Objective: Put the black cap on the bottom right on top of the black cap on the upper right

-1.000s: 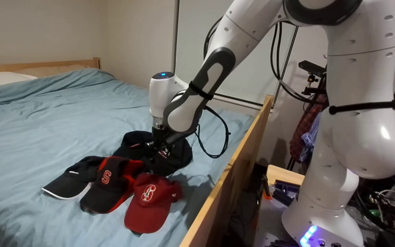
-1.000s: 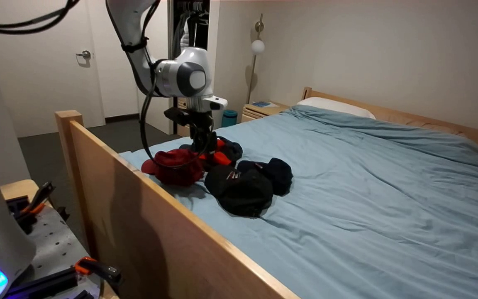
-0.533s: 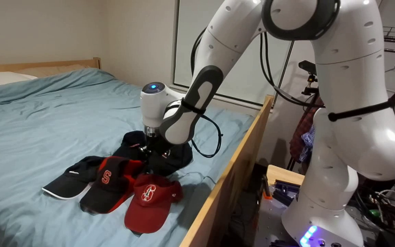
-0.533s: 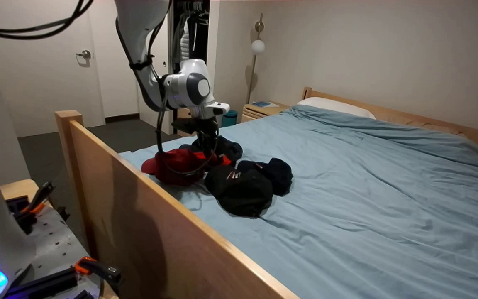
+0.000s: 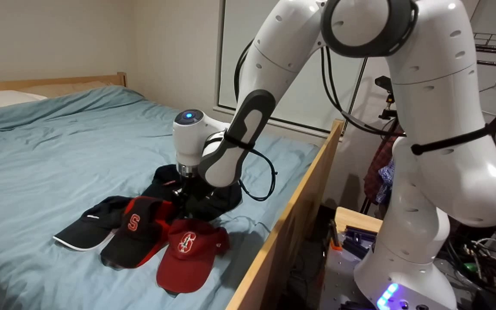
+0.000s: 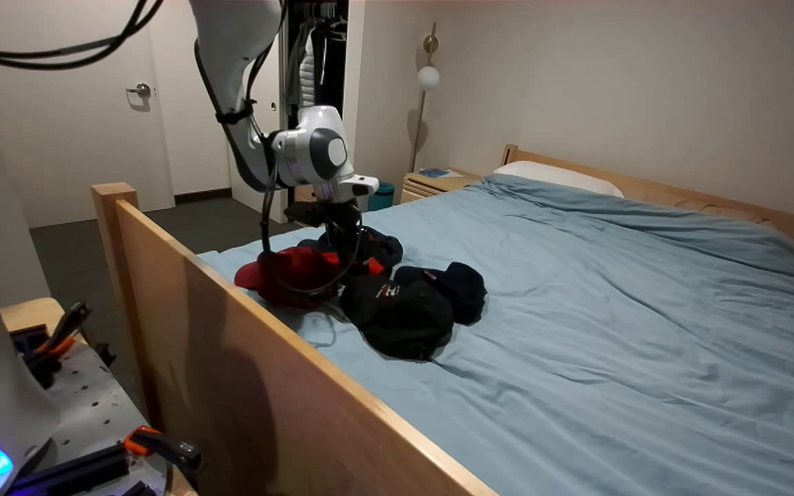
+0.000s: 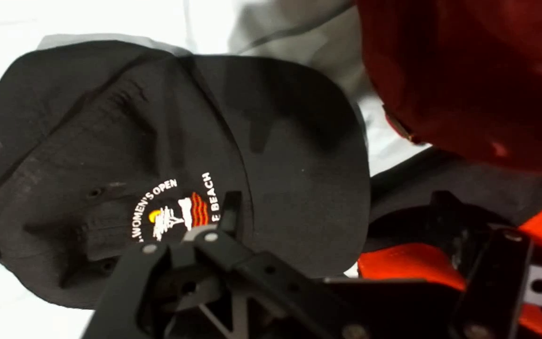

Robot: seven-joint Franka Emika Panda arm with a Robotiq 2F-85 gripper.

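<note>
Clearly "WOMEN'S OPEN" blk cap (image 7: pixel 172 146).

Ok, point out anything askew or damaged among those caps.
The black Women's Open cap looks rumpled in the wrist view: its crown has creases and hollows instead of a smooth dome. No tear shows.

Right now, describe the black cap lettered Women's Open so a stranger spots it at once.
Find the blue-covered bed and its wooden footboard. On the bed near that footboard, the black cap lies beside the red cap. White "WOMEN'S OPEN" lettering curving around a yellow, white and red picture sets it apart from its neighbours.
</note>
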